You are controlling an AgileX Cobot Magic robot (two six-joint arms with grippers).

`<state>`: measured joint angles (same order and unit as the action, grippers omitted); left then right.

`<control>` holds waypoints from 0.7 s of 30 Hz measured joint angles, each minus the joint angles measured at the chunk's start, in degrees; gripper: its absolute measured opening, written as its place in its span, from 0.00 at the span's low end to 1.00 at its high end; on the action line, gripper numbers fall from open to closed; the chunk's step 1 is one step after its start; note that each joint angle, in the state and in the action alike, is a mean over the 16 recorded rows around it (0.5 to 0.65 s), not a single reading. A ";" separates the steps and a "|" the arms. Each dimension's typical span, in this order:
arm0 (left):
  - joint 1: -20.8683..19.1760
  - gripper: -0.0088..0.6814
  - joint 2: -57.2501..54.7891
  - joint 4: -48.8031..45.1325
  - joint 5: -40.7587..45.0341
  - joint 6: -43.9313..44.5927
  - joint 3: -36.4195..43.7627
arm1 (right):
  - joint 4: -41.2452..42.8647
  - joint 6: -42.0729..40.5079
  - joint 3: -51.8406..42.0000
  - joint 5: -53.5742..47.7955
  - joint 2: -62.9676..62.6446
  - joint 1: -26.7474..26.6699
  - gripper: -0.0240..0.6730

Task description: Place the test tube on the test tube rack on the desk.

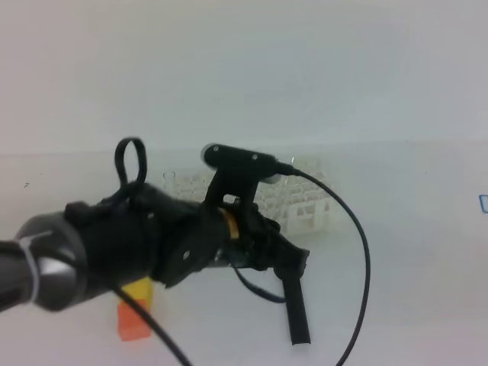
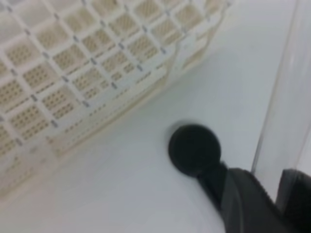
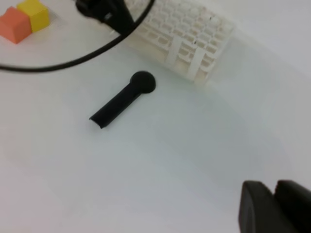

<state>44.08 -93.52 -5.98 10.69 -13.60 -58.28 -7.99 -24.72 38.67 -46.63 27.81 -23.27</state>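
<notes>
Test tube (image 2: pixel 284 92) stands upright between my left end effector's (image 2: pixel 274 194) fingers, gripped, just beside the test tube rack (image 2: pixel 92 68) on the table (image 2: pixel 121 194). My right end effector's (image 3: pixel 272 206) fingers nearly touch; I cannot tell its state.

You are looking at a lab: a white test tube rack (image 3: pixel 187 34) sits on a plain white counter (image 3: pixel 194 145).

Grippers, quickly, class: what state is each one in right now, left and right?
Left gripper: closed on the test tube, near the test tube rack.
Right gripper: only the fingertips show, close together with nothing between them; appears shut.
</notes>
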 joint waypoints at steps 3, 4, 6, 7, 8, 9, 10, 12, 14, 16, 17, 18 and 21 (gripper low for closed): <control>0.02 0.11 2.45 -1.09 -11.85 -0.54 7.26 | 0.01 0.26 0.00 0.76 0.00 0.00 0.16; 0.03 0.11 3.20 -1.85 -16.33 -1.00 9.90 | -0.05 0.39 0.00 1.06 0.00 0.00 0.16; 0.02 0.13 4.76 -3.83 -25.01 -2.23 14.98 | -0.35 0.68 0.00 1.77 0.00 0.00 0.16; 0.02 0.14 5.48 -5.00 -29.18 -2.95 17.40 | -0.59 0.82 0.00 2.19 0.00 0.00 0.16; 0.02 0.15 6.14 -6.23 -33.06 -3.75 19.67 | -0.92 0.97 -0.01 2.68 0.00 0.00 0.16; 0.02 0.16 6.75 -7.53 -36.62 -4.64 21.74 | -1.37 1.12 -0.05 3.22 0.00 0.00 0.16; 0.02 0.16 7.32 -8.83 -40.26 -5.59 23.82 | -1.90 1.26 -0.12 3.80 0.00 0.00 0.16; 0.00 0.16 8.29 -11.56 -46.66 -7.64 27.16 | -3.31 1.56 -0.36 5.12 0.00 0.00 0.16; -0.02 0.16 9.02 -14.28 -52.12 -9.96 29.85 | -5.24 1.81 -0.76 6.65 0.00 0.00 0.16; -0.04 0.16 9.51 -16.92 -56.66 -12.35 31.69 | -7.79 1.76 -1.36 8.38 0.00 0.00 0.16; -0.04 0.17 9.66 -18.11 -58.62 -13.47 32.31 | -9.27 1.53 -1.72 9.27 0.00 0.00 0.16; -0.05 0.17 9.75 -19.13 -60.31 -14.47 32.76 | -10.93 1.11 -2.11 10.15 0.00 0.00 0.16; -0.07 0.15 9.89 -21.06 -64.35 -16.93 33.37 | -16.67 -1.34 -3.45 12.80 0.00 0.00 0.16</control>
<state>44.01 -83.63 -27.04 -53.65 -30.53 -24.90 -24.67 -26.06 35.22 -33.84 27.81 -23.27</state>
